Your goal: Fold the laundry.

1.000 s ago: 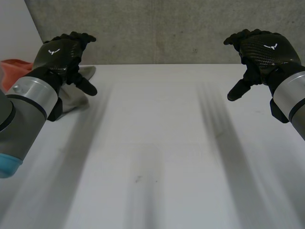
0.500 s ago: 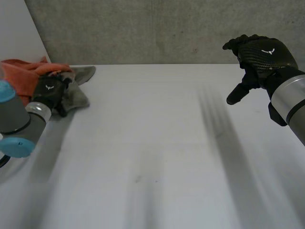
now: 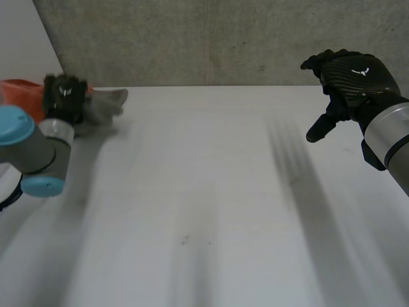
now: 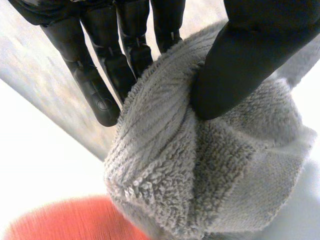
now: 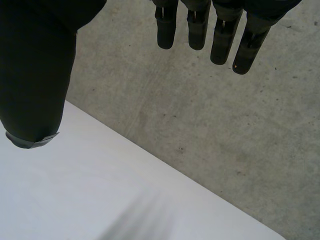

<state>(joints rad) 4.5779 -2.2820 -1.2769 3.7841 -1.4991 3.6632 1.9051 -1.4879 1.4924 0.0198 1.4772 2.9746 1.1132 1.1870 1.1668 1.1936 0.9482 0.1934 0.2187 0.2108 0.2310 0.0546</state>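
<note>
The black left hand (image 3: 64,96) is seen at the far left corner of the white tabletop (image 3: 211,192), closed on a bunched grey terry-cloth towel (image 3: 105,105). In the left wrist view, the left hand (image 4: 245,55) is shown with its thumb pressed into a raised fold of the grey terry-cloth towel (image 4: 210,175), and its fingers (image 4: 100,75) are set against the other side of that fold, so the cloth is pinched between them. The rest of the towel is spread just beyond the hand, towards the middle of the far edge. A crumpled orange cloth (image 3: 19,96) is found touching the towel on its outer side, at the very corner; it is also seen under the towel in the wrist view (image 4: 65,220).

Well apart, at the far right of the tabletop, the black right hand (image 3: 348,80) is held above the surface. In its own wrist view the right hand (image 5: 35,75) is shown relaxed, fingers straight and thumb spread away, with nothing held. A rough grey concrete wall (image 3: 211,38) is seen behind the tabletop.
</note>
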